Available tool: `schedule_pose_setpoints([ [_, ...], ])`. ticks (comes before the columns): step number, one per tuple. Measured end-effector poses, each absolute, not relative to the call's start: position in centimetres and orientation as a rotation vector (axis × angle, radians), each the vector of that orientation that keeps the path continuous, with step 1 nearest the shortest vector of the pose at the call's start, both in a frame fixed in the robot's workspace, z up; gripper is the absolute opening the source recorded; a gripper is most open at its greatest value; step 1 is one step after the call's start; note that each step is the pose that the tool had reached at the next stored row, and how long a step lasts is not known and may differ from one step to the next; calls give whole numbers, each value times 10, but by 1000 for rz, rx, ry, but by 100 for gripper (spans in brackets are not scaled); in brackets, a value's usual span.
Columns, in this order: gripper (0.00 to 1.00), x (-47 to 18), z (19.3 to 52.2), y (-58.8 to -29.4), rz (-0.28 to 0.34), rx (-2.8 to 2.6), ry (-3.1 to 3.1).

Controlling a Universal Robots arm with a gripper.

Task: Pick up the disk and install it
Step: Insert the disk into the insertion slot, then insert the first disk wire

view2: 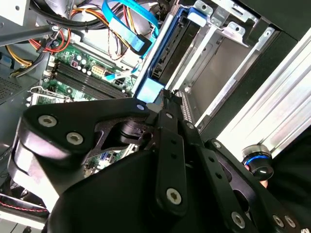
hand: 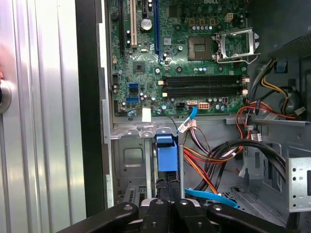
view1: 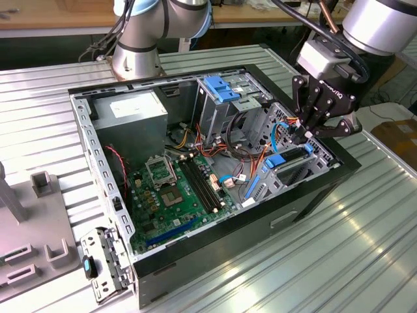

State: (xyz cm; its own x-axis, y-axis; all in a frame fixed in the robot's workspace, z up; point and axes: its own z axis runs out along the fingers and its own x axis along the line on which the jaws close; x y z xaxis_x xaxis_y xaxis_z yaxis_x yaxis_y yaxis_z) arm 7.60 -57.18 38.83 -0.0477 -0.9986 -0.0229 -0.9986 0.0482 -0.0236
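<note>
The gripper (view1: 305,135) hangs over the drive cage (view1: 319,163) at the exterior view's right. Its fingers (view2: 171,131) are drawn close together, tips at the blue end tab of the disk (view2: 172,46). The disk stands on edge in the cage. They do not pinch it.

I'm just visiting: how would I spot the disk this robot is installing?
Find the open black computer case, then the corner beneath the black gripper. There the disk stands on edge in a metal bay: a flat slab with bright blue rails, unlike the thin blue cables nearby.
</note>
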Motion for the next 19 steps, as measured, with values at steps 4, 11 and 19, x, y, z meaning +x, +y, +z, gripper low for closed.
schedule_pose_setpoints([
  [4,11,76,388,-572,-2,-2145,2250],
  [11,11,76,388,-572,-2,-2145,2250],
  [19,11,128,387,-572,-2,-2145,2250],
])
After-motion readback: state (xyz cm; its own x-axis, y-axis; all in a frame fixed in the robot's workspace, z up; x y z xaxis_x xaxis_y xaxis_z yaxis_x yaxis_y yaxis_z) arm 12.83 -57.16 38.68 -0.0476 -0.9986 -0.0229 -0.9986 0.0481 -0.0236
